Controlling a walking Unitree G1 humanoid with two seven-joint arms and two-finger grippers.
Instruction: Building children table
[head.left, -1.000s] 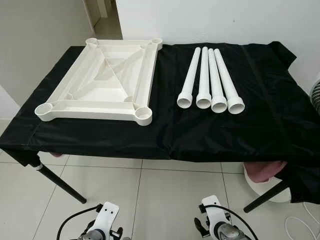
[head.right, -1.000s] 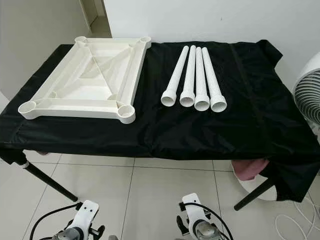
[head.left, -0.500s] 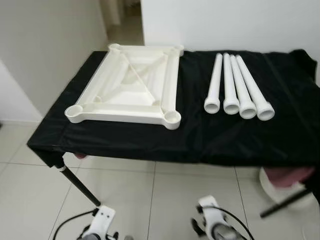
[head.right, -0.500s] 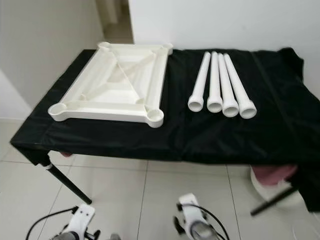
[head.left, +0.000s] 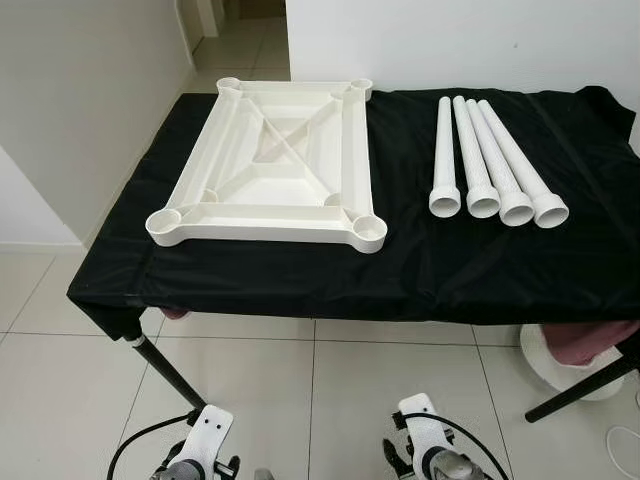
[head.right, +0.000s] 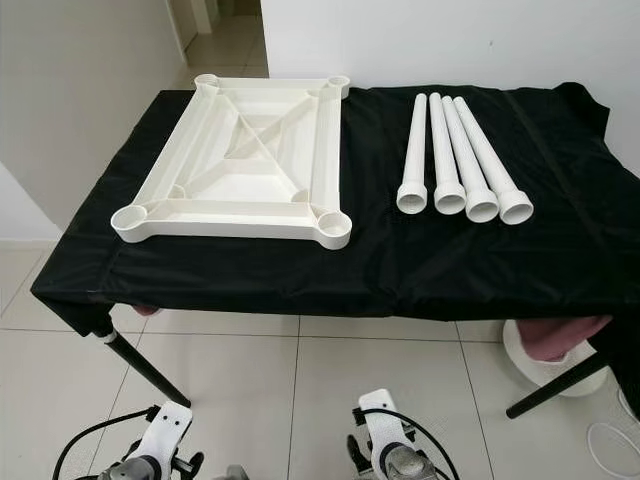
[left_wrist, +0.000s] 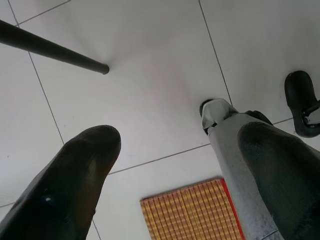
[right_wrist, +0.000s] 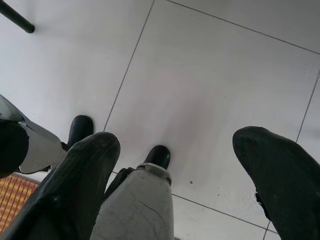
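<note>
A white plastic tabletop lies upside down on the left half of a black-covered table, a round leg socket at each corner. Several white tube legs lie side by side to its right, their wide ends toward me. Both arms hang low in front of the table. My left gripper is open over the floor tiles, nothing between its fingers. My right gripper is open too, pointing down at the floor. The wrists of both arms show at the lower edge of the eye views.
The table stands on thin black legs against a white wall. A pink cloth in a white basin sits under its right end. A wall corner stands at the left. A woven orange mat lies by my feet on the tiled floor.
The camera has shifted, so the table now sits further right and nearer in view. The parts on the table have not moved, but both hanging arms have shifted a little.
</note>
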